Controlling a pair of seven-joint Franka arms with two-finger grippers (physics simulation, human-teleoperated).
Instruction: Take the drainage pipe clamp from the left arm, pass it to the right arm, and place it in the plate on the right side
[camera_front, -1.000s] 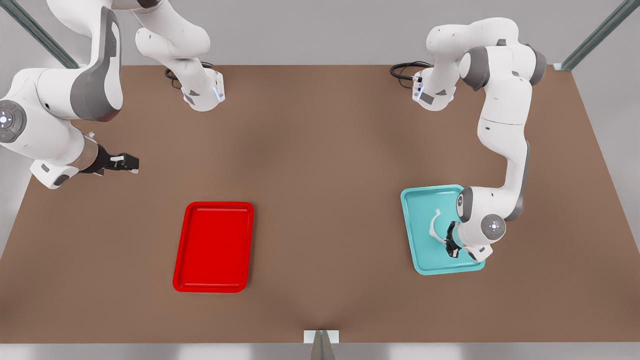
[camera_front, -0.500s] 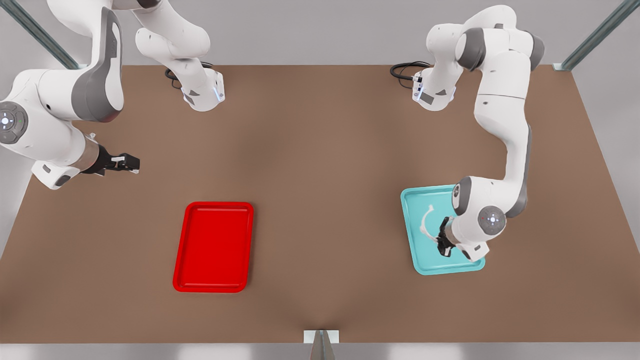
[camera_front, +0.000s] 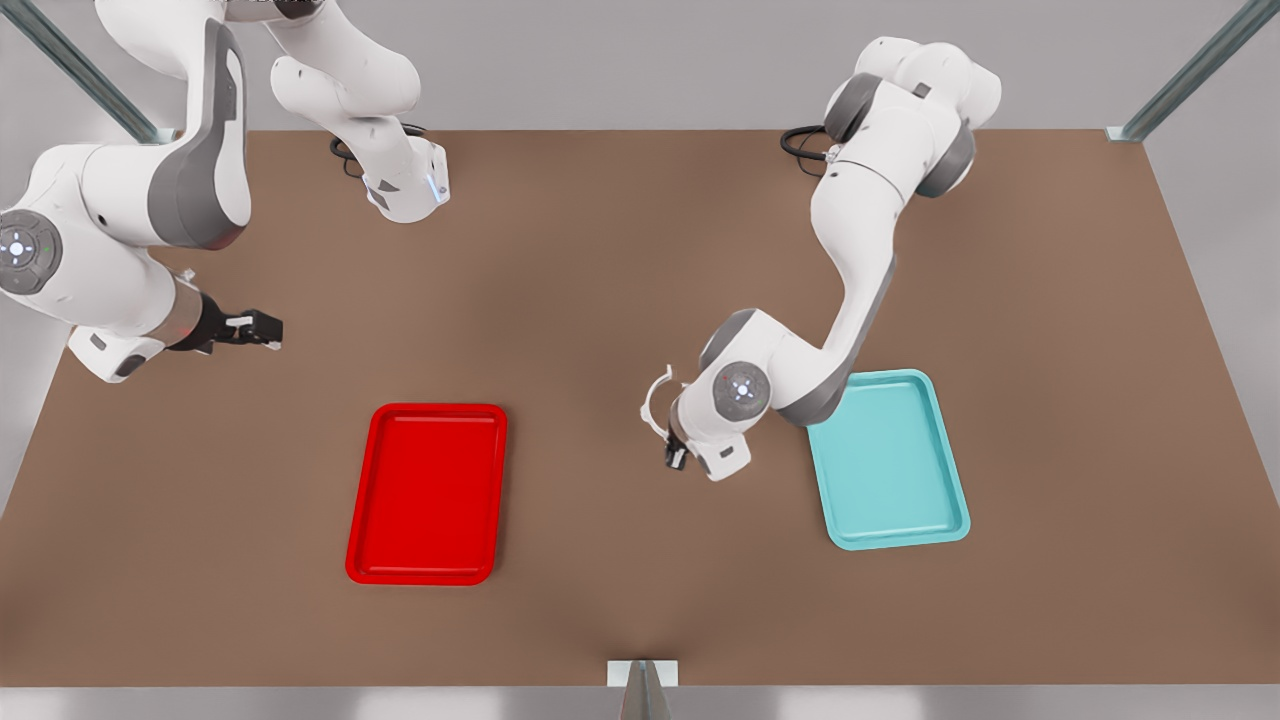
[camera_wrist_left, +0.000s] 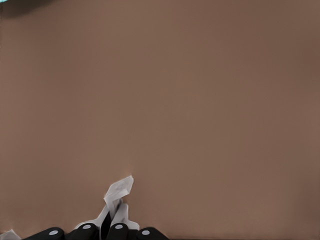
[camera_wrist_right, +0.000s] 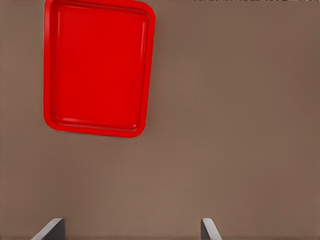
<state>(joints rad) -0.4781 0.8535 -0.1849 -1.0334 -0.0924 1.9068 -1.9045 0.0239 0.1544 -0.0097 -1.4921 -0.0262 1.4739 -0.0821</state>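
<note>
Between trays, left fingers (camera_front: 668, 447) clamp drainage pipe clamp (camera_front: 652, 405); right fingers (camera_front: 262, 331) spread, empty

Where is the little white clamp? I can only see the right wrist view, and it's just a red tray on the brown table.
Observer: The left hand is shut on the clamp, above bare table between two trays.
Operator: Two trays?
Observer: Yes, a teal tray lies at the front view's right, beside that arm.
Operator: And my hand?
Observer: The right hand waits at the front view's left, farther back than the red tray.
</note>
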